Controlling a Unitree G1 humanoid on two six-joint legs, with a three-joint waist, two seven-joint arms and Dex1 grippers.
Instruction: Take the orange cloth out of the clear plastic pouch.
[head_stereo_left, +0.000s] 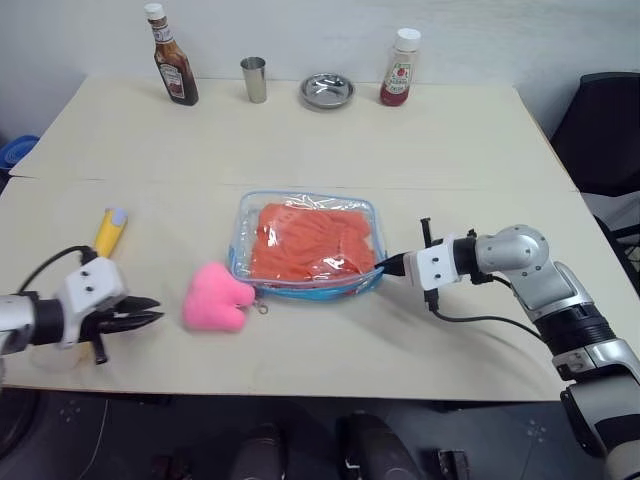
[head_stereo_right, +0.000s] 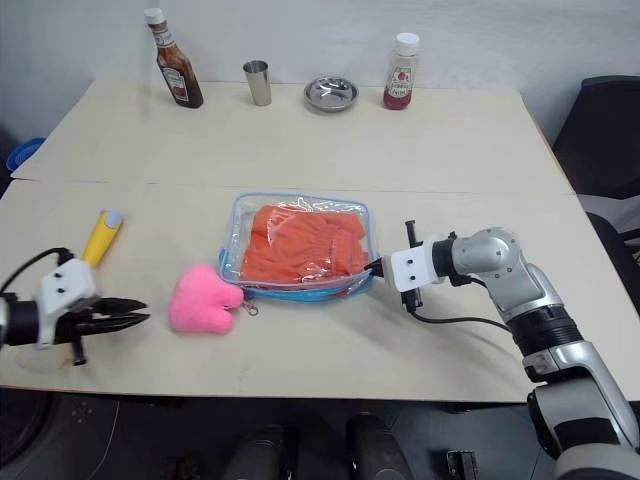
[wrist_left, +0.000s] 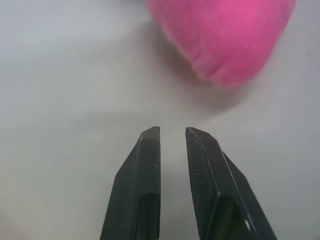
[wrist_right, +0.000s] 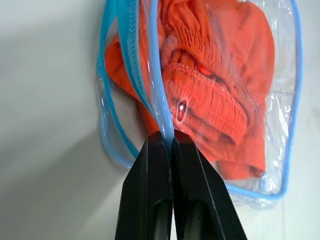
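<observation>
Pouch (head_stereo_left: 308, 244) trim pinched in my right hand (wrist_right: 172, 142) anchors it; left hand (wrist_left: 172, 131), fingers slightly apart, empty, near the pink plush toy (head_stereo_left: 216, 297).

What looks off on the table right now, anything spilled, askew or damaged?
Nothing is spilled or damaged. The clear plastic pouch lies flat with the orange cloth inside; the right gripper pinches its blue trim. The left gripper hangs slightly open short of the pink plush toy.
</observation>
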